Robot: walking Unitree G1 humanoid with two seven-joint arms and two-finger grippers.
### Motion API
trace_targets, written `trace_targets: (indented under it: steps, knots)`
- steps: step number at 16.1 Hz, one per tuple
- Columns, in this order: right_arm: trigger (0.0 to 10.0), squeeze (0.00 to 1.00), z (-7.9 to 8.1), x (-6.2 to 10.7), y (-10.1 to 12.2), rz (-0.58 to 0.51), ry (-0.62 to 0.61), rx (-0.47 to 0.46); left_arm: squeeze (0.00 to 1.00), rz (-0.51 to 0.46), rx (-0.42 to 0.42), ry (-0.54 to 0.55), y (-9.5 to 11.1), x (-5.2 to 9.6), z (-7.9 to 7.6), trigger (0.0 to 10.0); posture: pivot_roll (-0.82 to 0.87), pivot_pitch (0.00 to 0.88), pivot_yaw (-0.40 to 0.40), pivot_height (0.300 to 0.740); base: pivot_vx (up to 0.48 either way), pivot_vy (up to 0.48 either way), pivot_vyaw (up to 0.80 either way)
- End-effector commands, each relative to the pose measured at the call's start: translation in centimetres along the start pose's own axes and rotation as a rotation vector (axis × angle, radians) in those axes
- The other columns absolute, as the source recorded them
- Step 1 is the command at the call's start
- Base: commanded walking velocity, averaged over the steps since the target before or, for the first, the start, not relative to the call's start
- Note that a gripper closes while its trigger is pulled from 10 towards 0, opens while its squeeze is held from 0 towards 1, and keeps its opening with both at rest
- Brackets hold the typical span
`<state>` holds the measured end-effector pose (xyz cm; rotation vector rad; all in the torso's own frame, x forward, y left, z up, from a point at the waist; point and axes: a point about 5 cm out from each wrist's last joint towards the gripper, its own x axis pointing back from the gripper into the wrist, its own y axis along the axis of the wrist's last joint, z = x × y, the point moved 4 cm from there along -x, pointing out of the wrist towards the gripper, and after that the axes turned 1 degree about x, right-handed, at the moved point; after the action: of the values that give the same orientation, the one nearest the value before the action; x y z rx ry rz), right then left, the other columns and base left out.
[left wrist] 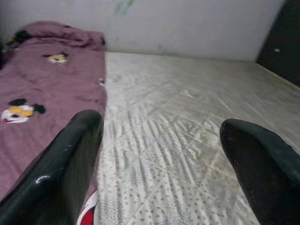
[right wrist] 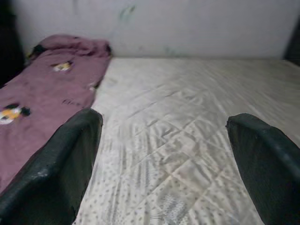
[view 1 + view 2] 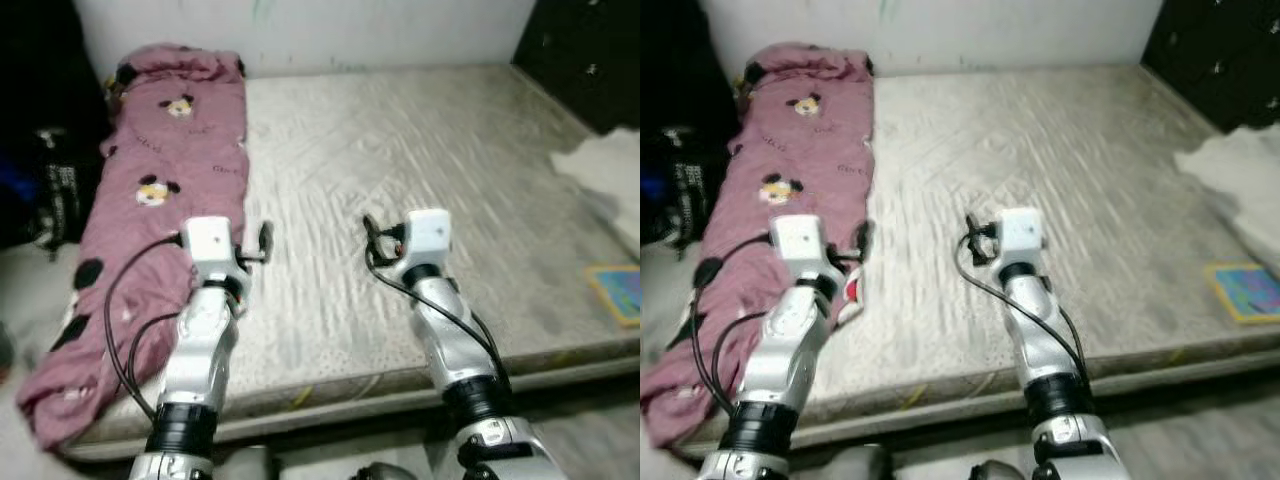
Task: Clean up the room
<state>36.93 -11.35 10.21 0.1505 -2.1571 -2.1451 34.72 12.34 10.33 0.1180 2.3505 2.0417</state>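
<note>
Pale grey quilted mattress (image 3: 420,170), mauve blanket (image 3: 170,170) with cartoon mouse faces along its left edge, white cloth (image 3: 605,165) and yellow-rimmed blue book (image 3: 618,292) at its right

From the head we look forward and down over both arms onto a bare mattress (image 3: 420,200); the two eye views share this scene, the right eye's shifted slightly sideways. Each wrist camera sits low above the mattress, facing along its spread fingers (image 1: 70,164) toward the far wall (image 2: 187,23). All four views share the pink blanket (image 3: 170,170) along the left edge.
</note>
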Motion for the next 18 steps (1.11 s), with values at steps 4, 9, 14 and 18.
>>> trace_targets:
  steps: [4,9,14,18]
  knots:
    - [10.0,0.0,0.9,-0.4,0.8,-0.026,0.024,-0.019,0.0,-0.014,-0.011,0.023,0.6,-0.2,0.9,10.0,0.06,0.0,-0.019,0.74,0.0,0.48,0.0]
    - [10.0,0.0,0.9,-0.5,0.9,-0.027,0.022,-0.016,0.0,-0.025,-0.016,0.02,0.8,-0.3,0.9,10.0,0.06,0.0,-0.017,0.74,0.0,0.48,0.0]
    - [10.0,0.0,1.0,-0.6,1.0,-0.037,0.035,-0.003,0.0,-0.091,-0.023,0.016,1.8,-0.3,0.8,10.0,0.06,0.0,-0.018,0.74,0.0,0.075,0.29]
    - [10.0,0.0,1.0,-0.6,1.0,-0.036,0.033,-0.004,0.0,-0.092,-0.031,0.012,1.8,-0.3,0.8,10.0,0.06,0.0,-0.018,0.74,0.0,0.0,0.8]
